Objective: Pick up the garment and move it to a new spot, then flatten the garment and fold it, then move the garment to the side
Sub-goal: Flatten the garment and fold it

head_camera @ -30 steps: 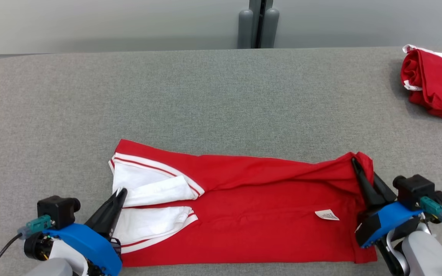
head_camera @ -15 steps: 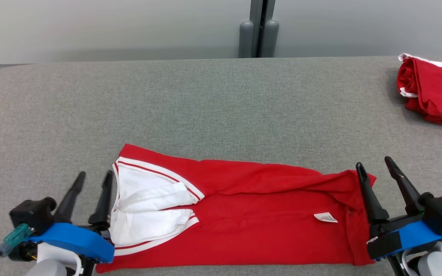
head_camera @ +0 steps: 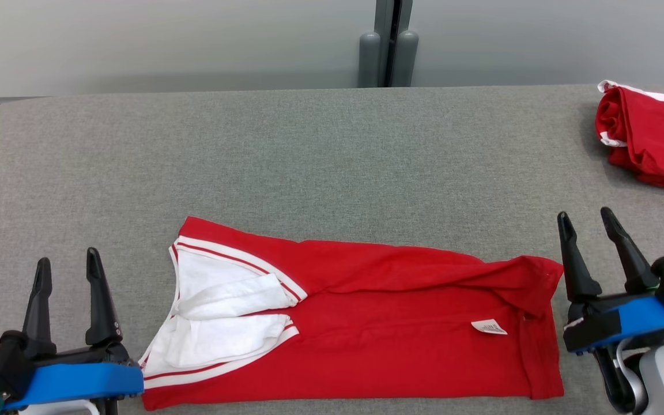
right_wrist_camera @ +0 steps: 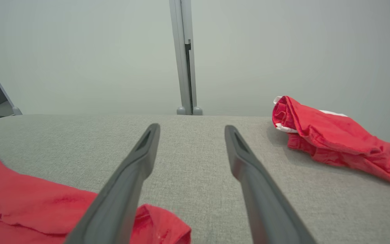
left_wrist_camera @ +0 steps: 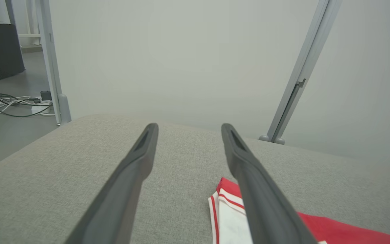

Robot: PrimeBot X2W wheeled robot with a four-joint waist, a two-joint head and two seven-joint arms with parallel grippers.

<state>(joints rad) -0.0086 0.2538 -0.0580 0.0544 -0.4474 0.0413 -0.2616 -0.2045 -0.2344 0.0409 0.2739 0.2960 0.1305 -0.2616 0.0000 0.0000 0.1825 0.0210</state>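
Observation:
A red garment (head_camera: 401, 328) with white, red-striped sleeves at its left end lies folded into a long band near the table's front edge. A small white tag shows on its right part. My left gripper (head_camera: 68, 259) stands open beside the garment's left end, apart from the cloth. In the left wrist view its fingers (left_wrist_camera: 137, 166) spread over bare table, with the garment's corner (left_wrist_camera: 227, 206) at the lower right. My right gripper (head_camera: 585, 216) is open just right of the garment's right edge, holding nothing. The right wrist view shows the garment's end (right_wrist_camera: 29, 203) at the lower left.
A second red garment (head_camera: 652, 135) lies bunched at the table's far right, also in the right wrist view (right_wrist_camera: 330, 135). The grey fabric table (head_camera: 309, 161) stretches wide behind the folded garment. A grey post (head_camera: 389, 43) stands behind the far edge.
Both grippers let go of the garment's ends, opened and drew outward, left to the left, right to the right. The raised right corner dropped onto the table. The camera tilted slightly.

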